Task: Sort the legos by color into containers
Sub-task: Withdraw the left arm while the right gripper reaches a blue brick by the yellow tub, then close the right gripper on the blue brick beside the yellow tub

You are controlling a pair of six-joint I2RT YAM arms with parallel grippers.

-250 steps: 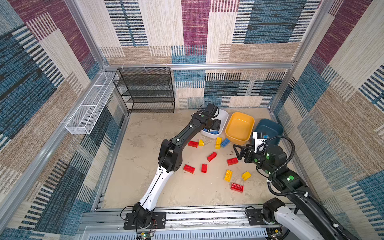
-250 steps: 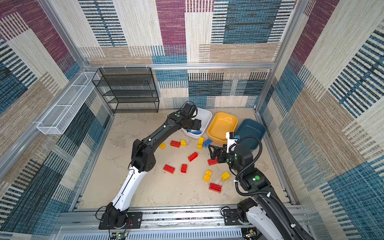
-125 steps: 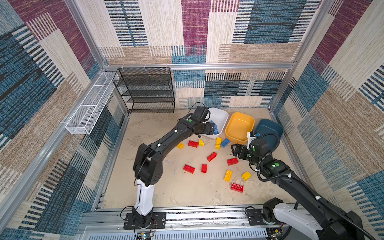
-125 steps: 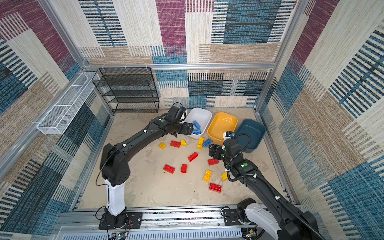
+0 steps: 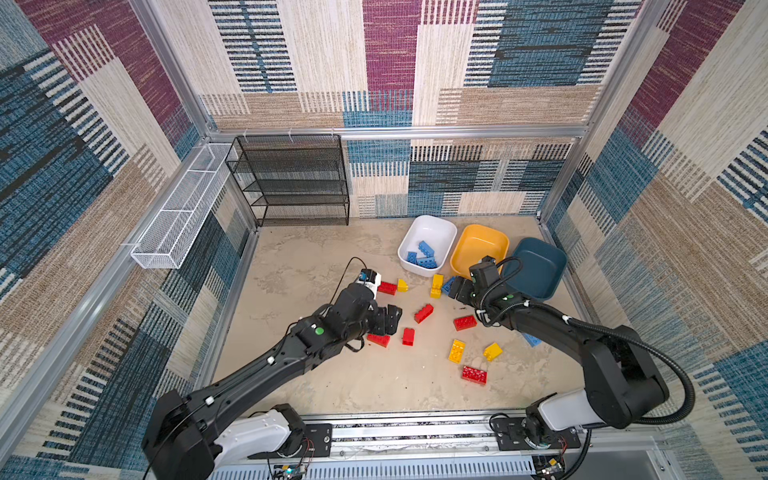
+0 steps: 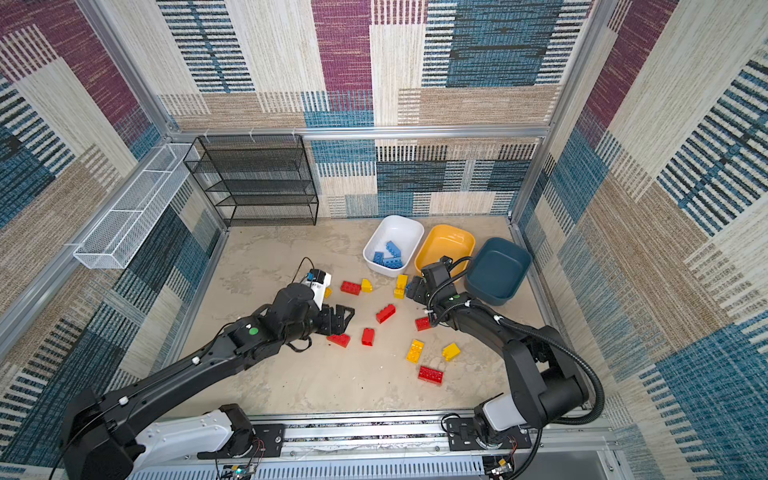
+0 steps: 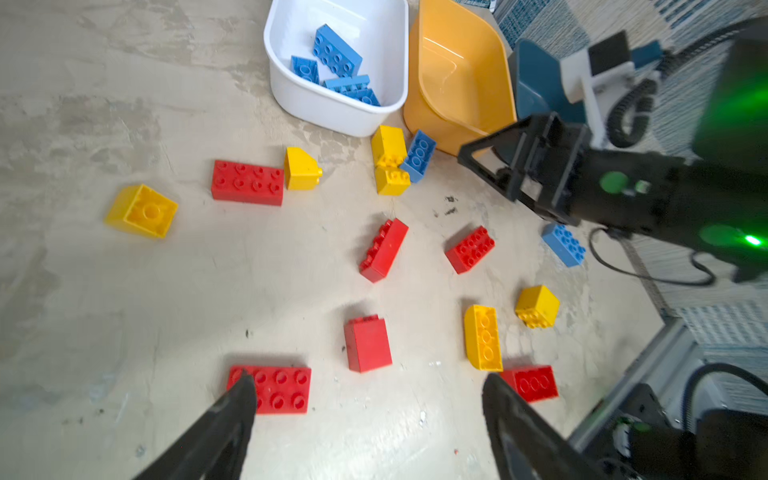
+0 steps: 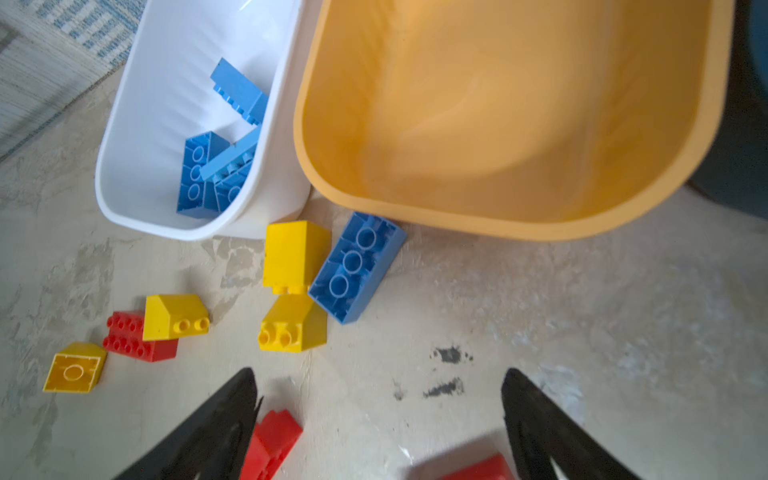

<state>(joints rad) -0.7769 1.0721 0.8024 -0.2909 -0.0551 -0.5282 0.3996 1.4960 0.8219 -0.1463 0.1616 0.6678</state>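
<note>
Blue legos (image 5: 424, 252) lie in the white container (image 5: 440, 235); red and yellow ones are scattered on the surface (image 5: 299, 257). Both left end effector (image 5: 390, 322) and right end effector (image 5: 456, 287) gape wide, holding nothing.

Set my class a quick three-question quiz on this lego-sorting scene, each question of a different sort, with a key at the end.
1. True or false: the yellow tub is empty.
2. Which colour are the bricks in the white tub? A red, B blue, C yellow.
3. Fill in the missing word: the left gripper and the right gripper hold nothing, and the jaws of both stand ___.

Key: 1 true; 2 B; 3 open.
</note>
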